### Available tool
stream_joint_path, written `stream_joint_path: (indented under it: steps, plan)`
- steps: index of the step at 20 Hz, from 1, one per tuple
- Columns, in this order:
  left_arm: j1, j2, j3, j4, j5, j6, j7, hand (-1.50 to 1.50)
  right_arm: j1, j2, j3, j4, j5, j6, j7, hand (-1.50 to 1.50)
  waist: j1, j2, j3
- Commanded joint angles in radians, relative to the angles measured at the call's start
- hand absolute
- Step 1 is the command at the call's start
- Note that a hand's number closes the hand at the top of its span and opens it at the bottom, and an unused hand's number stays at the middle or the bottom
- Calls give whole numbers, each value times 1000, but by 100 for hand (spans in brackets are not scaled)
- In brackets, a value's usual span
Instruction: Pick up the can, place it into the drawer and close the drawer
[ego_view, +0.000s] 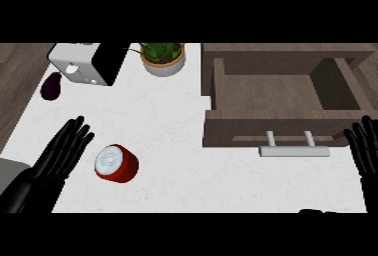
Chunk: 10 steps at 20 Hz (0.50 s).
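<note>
Can (116, 163) on white counter (170, 125)

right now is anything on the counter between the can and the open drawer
No. In the head view only bare white counter separates the red can from the open drawer.

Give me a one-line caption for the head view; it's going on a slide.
Red can lies beside the open left hand; drawer stands open, right hand resting nearby.
</note>
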Motion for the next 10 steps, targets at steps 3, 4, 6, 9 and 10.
stream_joint_path:
  steps: [3,4,6,9,10]
  plan:
    - [-95,-40,-18,134,-44,12,-15,-150,-53,-33,-79,85,-24,28,-34,-150,-1,1,0]
    - [-24,-2,53,88,20,-34,-39,-150,74,0,-46,-66,-41,48,-6,-150,-2,-1,0]
    - [-13,-51,-24,141,-75,-14,-103,-150,15,-6,-66,21,-29,51,-32,-150,0,0,0]
    - [-22,-33,20,178,-62,-32,-138,-150,-43,-45,-142,98,-87,77,-47,-150,2,0,0]
    - [-48,-71,-33,196,-113,13,-109,-150,73,-26,-108,-74,-85,91,6,-150,-4,-1,0]
